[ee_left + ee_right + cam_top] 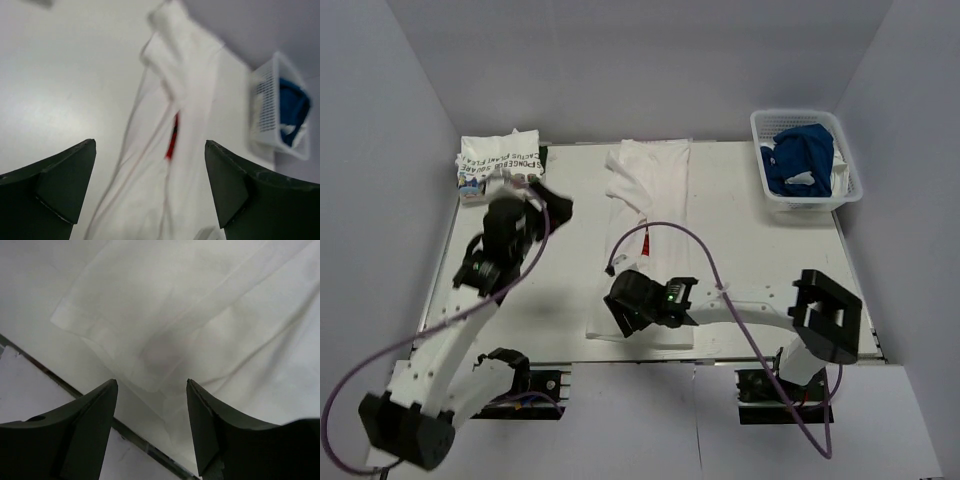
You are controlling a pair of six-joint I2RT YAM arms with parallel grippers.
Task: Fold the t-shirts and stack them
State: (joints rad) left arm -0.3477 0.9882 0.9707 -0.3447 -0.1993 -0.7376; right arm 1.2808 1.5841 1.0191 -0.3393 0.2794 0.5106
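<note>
A white t-shirt (648, 215) lies folded lengthwise into a long strip down the middle of the table, with a sliver of red print (172, 142) showing in its fold. My left gripper (552, 200) is open and empty, raised to the left of the strip and facing it (150, 150). My right gripper (625, 315) is open and empty just above the strip's near hem corner (150, 355), at the table's front edge. A folded white t-shirt with black lettering (500, 160) lies at the back left. A blue t-shirt (798, 160) sits in the basket.
A white mesh basket (845, 165) stands at the back right and also shows in the left wrist view (267, 115). The table's front edge (60, 382) runs just under my right fingers. White walls enclose the table on three sides.
</note>
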